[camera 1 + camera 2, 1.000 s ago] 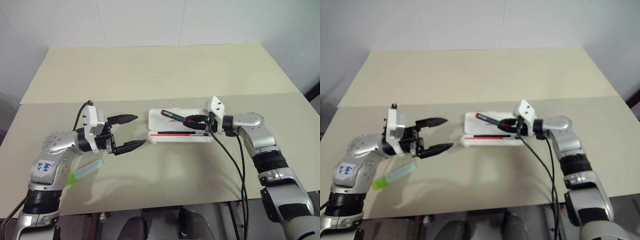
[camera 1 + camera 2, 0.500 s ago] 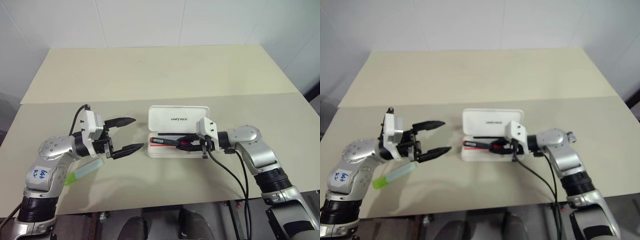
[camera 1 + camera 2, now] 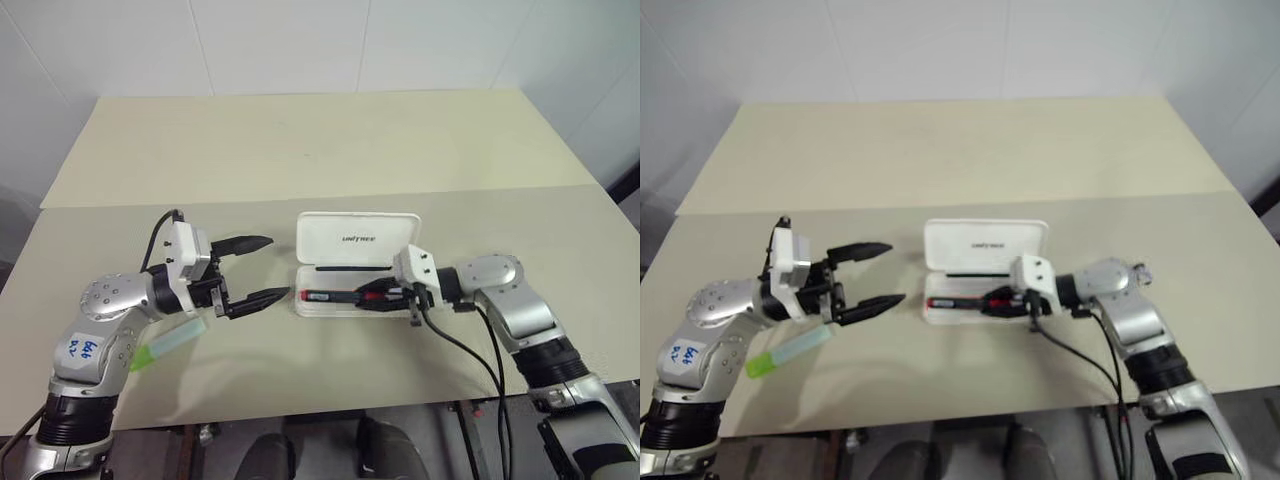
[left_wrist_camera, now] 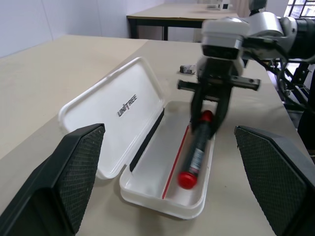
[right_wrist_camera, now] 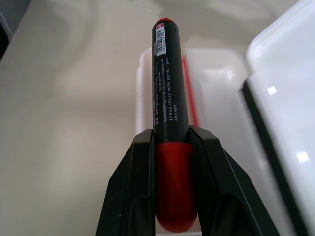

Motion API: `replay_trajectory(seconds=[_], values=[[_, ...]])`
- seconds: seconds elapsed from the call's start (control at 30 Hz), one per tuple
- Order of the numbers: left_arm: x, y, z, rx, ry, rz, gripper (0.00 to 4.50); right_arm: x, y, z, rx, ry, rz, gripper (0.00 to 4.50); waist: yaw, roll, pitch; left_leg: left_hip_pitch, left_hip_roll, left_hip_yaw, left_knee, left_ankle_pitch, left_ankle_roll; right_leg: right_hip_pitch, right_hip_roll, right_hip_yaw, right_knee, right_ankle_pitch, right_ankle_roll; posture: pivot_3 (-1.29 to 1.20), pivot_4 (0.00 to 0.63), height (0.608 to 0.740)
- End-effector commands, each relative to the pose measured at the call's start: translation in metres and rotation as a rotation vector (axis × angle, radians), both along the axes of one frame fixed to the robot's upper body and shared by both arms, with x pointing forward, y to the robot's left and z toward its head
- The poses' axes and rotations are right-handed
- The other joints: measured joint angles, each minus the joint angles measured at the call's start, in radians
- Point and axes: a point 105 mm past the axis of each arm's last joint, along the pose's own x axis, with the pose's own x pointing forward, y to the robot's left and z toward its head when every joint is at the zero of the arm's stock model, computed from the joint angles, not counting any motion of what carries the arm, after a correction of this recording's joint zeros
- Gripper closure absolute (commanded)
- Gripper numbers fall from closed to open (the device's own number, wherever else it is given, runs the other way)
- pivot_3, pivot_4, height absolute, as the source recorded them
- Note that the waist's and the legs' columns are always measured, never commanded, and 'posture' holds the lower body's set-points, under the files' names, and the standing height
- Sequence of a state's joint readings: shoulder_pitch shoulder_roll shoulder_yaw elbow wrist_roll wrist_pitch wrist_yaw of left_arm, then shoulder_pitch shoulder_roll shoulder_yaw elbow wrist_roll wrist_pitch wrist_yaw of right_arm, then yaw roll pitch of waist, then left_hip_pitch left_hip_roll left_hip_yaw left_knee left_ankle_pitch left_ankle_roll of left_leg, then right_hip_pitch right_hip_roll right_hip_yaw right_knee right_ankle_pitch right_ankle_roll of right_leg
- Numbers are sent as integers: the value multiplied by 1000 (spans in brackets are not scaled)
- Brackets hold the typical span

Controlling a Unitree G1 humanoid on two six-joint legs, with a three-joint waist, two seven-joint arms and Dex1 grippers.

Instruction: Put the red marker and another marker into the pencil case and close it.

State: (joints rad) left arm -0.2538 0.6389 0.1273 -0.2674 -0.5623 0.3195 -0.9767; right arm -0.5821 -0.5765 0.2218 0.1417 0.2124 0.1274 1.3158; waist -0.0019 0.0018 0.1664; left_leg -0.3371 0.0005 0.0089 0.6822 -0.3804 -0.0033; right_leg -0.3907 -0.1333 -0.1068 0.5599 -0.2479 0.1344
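Observation:
The pencil case lies open mid-table, its white lid flat on the far side and its tray on the near side. My right gripper is shut on the red marker, a black barrel with a red cap, held lengthwise low in the tray beside the thin red stripe. In the right wrist view the fingers clamp the marker's red end. My left gripper hangs open and empty to the left of the case. The other marker, light green, lies on the table under my left forearm.
The beige table stretches far behind the case, with a seam running across it. Black cables hang from my right wrist over the near edge.
My right gripper has brought the red marker back from over the case's far part and down into the near tray. The left gripper stays open in the same place.

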Motion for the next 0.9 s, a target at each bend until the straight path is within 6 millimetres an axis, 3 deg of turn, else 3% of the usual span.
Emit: replay_trajectory(seconds=[0.03,0.33,0.5,0.7,0.9], values=[[-2,-3,8,20,-42,-16,0,9,-4,18,58,-53,-26,3878,1,0,0,0,0,0,0,0,0,0,0,0,0,0,0,0,150,740],[-2,-3,7,21,-45,-15,0,24,-11,17,16,-104,-73,3878,-1,0,0,0,0,0,-1,0,0,0,0,0,0,0,0,0,150,740],[-2,-3,6,28,-46,-20,0,27,-21,-4,-134,-161,-8,3878,-1,0,0,0,0,0,0,0,0,0,0,0,0,0,0,0,150,740],[-2,-5,6,31,-49,-27,0,28,-28,-15,-166,-122,46,3878,-1,0,0,0,0,0,0,0,0,0,0,0,0,0,0,0,150,740],[-3,-5,6,33,-50,-26,0,29,-20,-7,-118,-131,59,1790,-2,0,0,0,0,-1,-1,0,0,0,0,-1,0,0,0,0,150,740]])
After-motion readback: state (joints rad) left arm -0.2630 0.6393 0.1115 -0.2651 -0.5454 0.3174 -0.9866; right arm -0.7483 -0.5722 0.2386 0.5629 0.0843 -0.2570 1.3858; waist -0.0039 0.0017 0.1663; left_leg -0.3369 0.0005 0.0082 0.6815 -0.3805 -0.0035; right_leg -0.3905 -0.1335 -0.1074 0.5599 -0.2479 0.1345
